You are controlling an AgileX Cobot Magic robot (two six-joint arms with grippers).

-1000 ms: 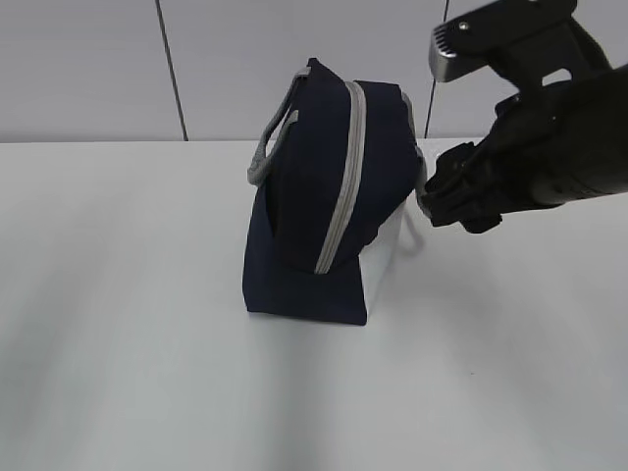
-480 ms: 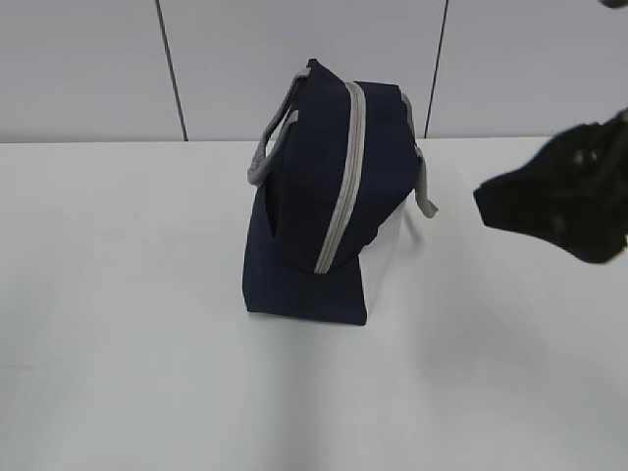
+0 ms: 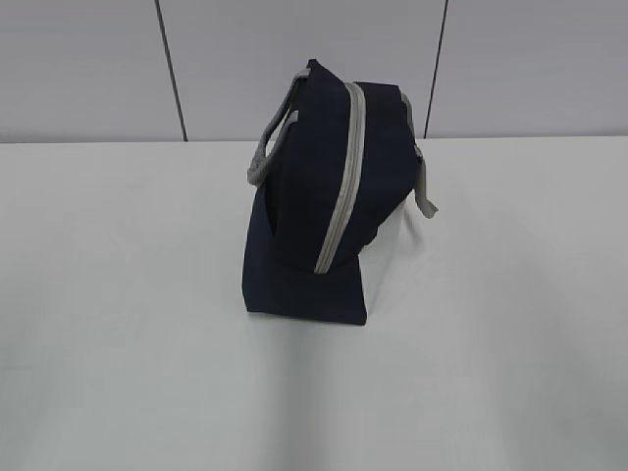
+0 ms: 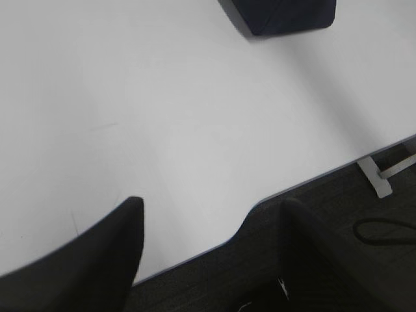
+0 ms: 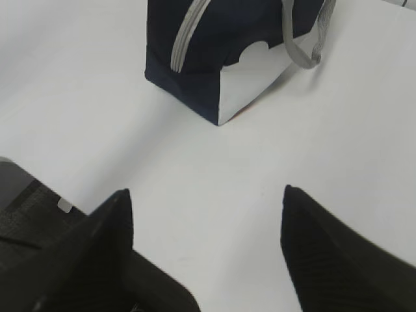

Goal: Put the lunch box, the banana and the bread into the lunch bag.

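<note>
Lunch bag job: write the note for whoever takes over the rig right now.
Left tool: open, holding nothing, above the table's front edge.
Right tool: open, empty, over the table short of the lunch bag.
Lunch bag: upright mid-table, grey zipper looks closed, handles hanging loose.
Lunch box, banana, bread: not visible in any view; probably inside, unconfirmed.
Left to do: confirm contents; otherwise nothing obvious.

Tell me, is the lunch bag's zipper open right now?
No, the grey zipper runs shut along the lunch bag, with no gap showing in the exterior view.
</note>
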